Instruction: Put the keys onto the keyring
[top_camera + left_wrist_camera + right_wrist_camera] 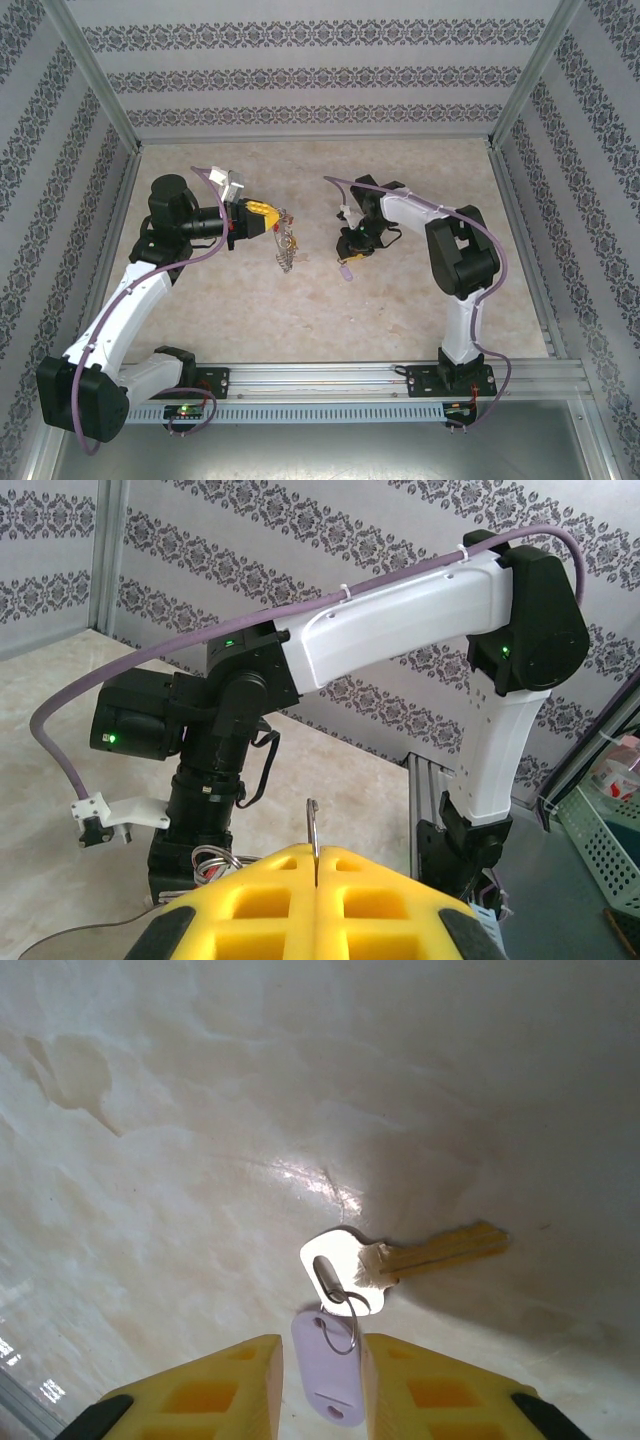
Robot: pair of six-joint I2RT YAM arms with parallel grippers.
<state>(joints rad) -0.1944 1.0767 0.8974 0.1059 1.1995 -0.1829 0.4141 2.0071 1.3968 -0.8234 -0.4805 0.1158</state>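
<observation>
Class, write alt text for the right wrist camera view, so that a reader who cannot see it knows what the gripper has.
The right gripper has a pale lilac tag between its two yellow fingers but isn't gripping it yet; a small wire ring joins the tag to a key with a silvery head and brass-coloured blade. Behind them is a pale, glossy tabletop.

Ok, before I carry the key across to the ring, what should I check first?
1. Left jaws shut on the keyring: ok.
2. Keyring hangs free with its small keys dangling: ok.
3. Right jaws grip the key by its lilac tag: not yet.
4. Key lifted off the table: not yet.
5. Ring's opening turned toward the key: cannot tell.
6. Path between key and keyring unobstructed: ok.
</observation>
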